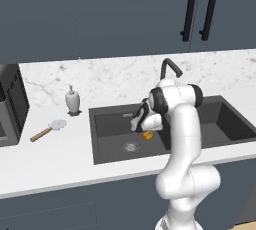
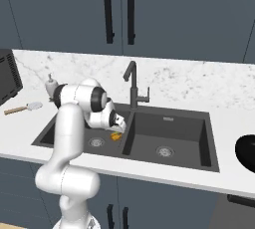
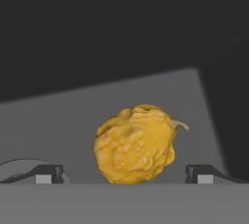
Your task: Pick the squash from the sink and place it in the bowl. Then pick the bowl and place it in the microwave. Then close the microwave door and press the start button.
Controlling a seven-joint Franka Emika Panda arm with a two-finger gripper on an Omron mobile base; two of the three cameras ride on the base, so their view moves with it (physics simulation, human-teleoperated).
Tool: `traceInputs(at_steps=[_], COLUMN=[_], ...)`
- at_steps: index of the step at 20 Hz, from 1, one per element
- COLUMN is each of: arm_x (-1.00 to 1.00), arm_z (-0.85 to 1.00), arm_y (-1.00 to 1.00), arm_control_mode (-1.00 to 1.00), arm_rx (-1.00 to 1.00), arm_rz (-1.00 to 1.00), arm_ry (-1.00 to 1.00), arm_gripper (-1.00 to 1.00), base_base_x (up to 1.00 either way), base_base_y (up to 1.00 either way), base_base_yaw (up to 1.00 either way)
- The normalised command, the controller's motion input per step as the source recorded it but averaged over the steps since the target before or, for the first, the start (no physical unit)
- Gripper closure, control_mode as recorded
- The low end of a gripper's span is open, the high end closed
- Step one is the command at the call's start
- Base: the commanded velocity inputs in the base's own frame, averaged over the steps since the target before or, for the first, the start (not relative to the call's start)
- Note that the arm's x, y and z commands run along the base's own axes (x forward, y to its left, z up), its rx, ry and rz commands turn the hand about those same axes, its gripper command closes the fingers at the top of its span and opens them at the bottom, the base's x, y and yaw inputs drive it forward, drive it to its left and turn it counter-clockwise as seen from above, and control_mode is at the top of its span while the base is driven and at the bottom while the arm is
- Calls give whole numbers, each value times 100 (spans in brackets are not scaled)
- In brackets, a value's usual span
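Two pincer fingertips (image 3: 48, 173) flank the squash (image 3: 135, 144) in hand view.

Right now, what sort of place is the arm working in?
A kitchen, rendered rather than real. A dark double-basin sink with a gooseneck faucet is set in a white counter under dark cabinets, and a squash lies in the basin below the open claw.
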Motion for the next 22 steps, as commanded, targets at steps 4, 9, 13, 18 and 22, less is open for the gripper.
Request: traceInputs(at_steps=[4,9,13,18,22], arm_x=[32,4,0,-28,-52], arm_z=[-23,-28,-32,-32,-26], arm_y=[0,0,-4,-22,-17], arm_control_mode=[-100,-100,-100,-100,-100], arm_rx=[0,0,0,0,0], arm_rz=[0,0,-2,-6,-9], arm_ry=[0,0,0,2,4], arm_gripper=[-100,-100,-100,-100,-100], base_base_x=[0,0,0,0,0], base_base_y=[0,0,0,0,0], base_base_yaw=[0,0,0,0,0])
